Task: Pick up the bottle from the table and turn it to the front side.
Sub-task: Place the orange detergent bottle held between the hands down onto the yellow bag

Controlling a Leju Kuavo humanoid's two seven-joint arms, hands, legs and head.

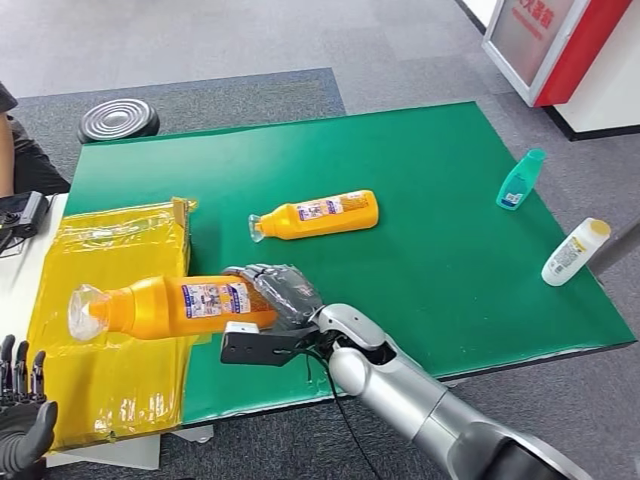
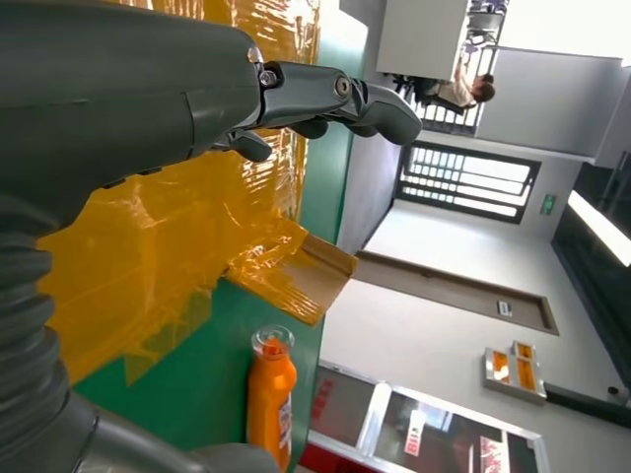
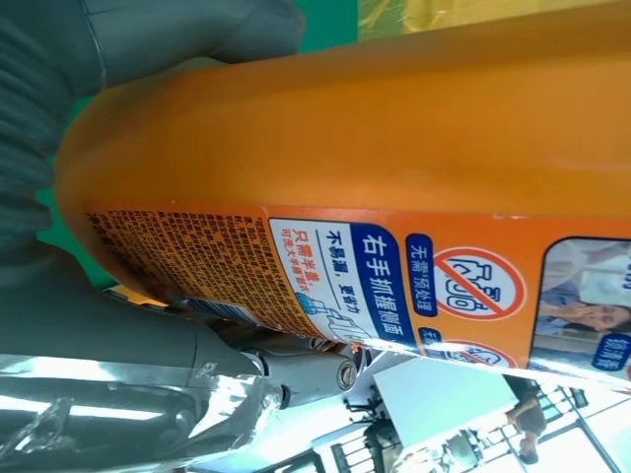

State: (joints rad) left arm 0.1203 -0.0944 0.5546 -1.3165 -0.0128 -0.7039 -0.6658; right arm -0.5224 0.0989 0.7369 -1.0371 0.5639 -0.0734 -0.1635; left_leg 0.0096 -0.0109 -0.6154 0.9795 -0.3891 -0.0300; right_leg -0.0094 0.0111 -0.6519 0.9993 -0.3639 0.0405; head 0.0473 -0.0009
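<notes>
The orange bottle (image 1: 162, 306) is lifted clear of the surface (image 1: 453, 260), lying sideways in the right hand (image 1: 275, 295), whose fingers wrap its base end while the clear-capped neck sticks out away from the palm, over the yellow plastic-wrapped box (image 1: 106, 380). The close view from that wrist shows a printed label (image 3: 386, 286) with warning icons running along the bottle's side, so the grip looks firm but far from the bottle's middle.

To do the turn well, I would roll the wrist slowly about the bottle's long axis, keeping the fingers tight so the heavy free end does not droop or slip, and stop once the front label faces up.

The left hand (image 1: 23, 410) hangs low beside the box, fingers spread, holding nothing. A second orange bottle (image 1: 317, 215) lies on the green surface beyond the right hand, well apart from it.
</notes>
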